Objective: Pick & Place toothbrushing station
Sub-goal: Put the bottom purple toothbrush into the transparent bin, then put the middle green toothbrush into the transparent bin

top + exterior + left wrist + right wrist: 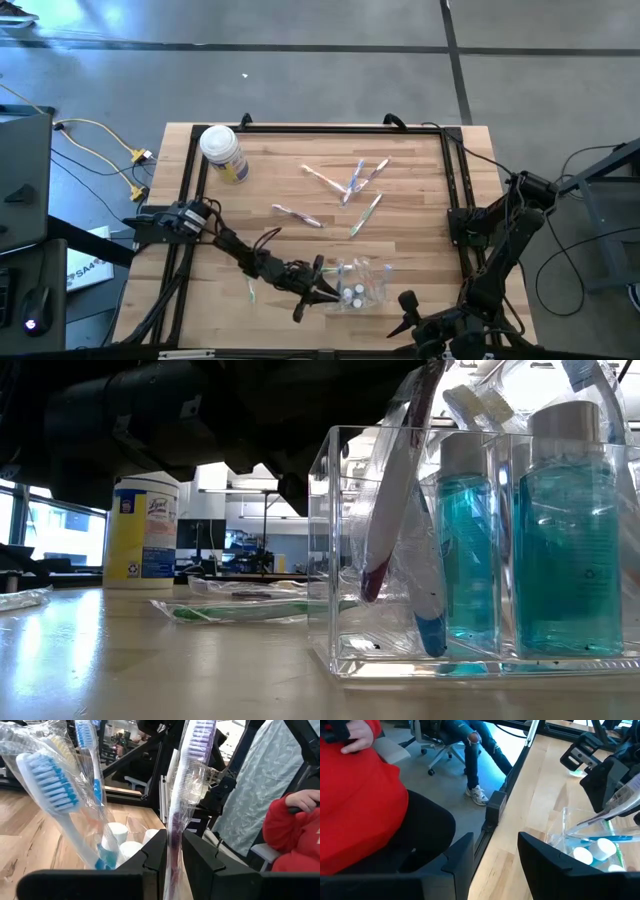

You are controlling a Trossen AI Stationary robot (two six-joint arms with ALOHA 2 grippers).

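Standing near the table's front edge, the clear plastic holder (358, 284) already carries several wrapped toothbrushes (400, 510) and small bottles of blue liquid (565, 530) with white caps. The left gripper (318, 290) is right at the holder's left side, its fingers (150, 865) pinched on a purple wrapped toothbrush (192, 785) that stands upright between them over the holder. Beside it in the left wrist view are a blue-bristled toothbrush (50, 790) and the white bottle caps (125, 847).

Farther back, more wrapped toothbrushes (350, 185) lie scattered around the middle of the wooden table (420, 200), and one green toothbrush (251, 290) lies beside the left arm. A white-lidded wipes canister with a yellow label (224, 152) stands near the far left corner.

The right gripper (410, 310) waits at the front edge, right of the holder, its fingers apart and holding nothing. A person in a red top (360, 795) sits near the table's front edge.
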